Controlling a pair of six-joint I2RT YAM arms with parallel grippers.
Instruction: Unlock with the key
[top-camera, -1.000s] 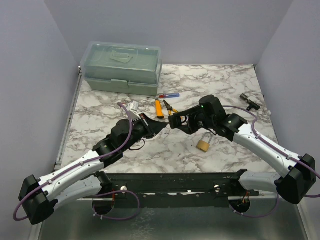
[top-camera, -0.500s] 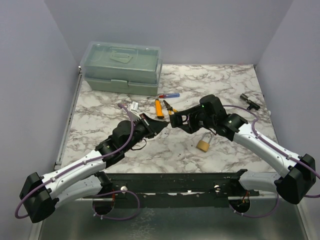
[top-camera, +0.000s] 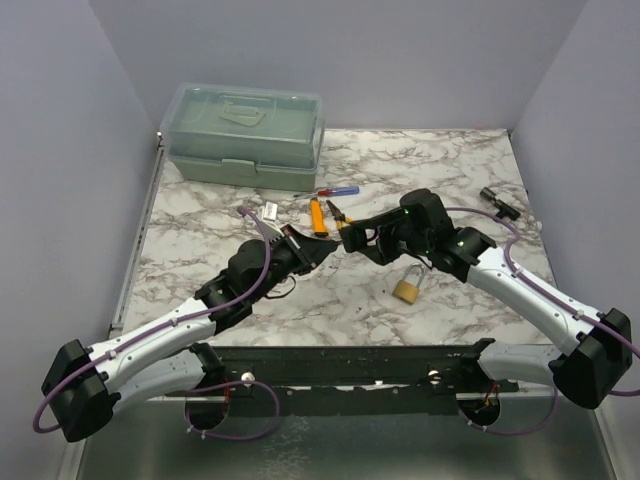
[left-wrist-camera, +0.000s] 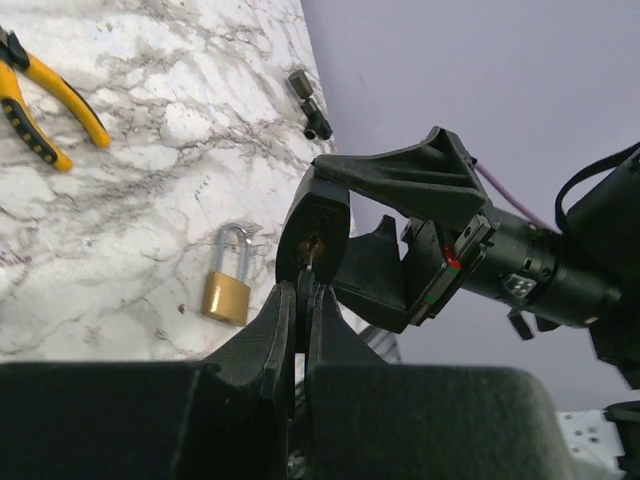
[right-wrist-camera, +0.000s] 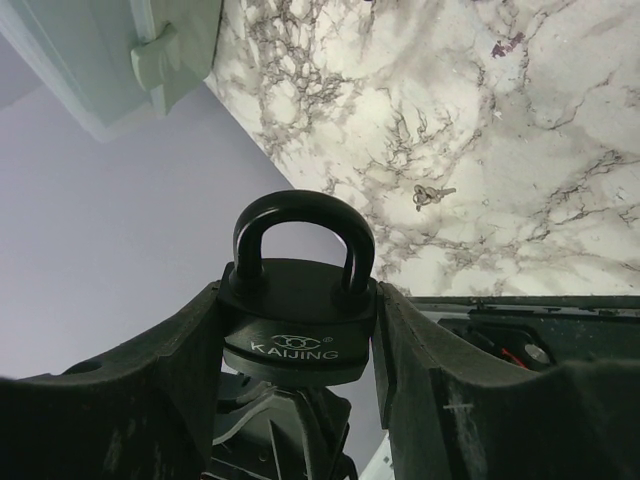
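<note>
Left gripper (left-wrist-camera: 300, 295) pinches the key (left-wrist-camera: 311, 262), its tip at the keyway of the padlock (left-wrist-camera: 318, 225), which the right gripper (right-wrist-camera: 298, 350) clamps across its body in mid-air. Padlock looks heavy, rigid and smooth-sided; the thin key is best gripped by its bow

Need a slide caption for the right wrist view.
Right end effector grips a black padlock above the marble table.

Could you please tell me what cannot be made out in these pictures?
- The key: left wrist view, mostly hidden between the left gripper's jaws; insertion depth unclear.
- The black padlock's keyhole: right wrist view, hidden beneath its body.
- Top view: key too small to see.
</note>
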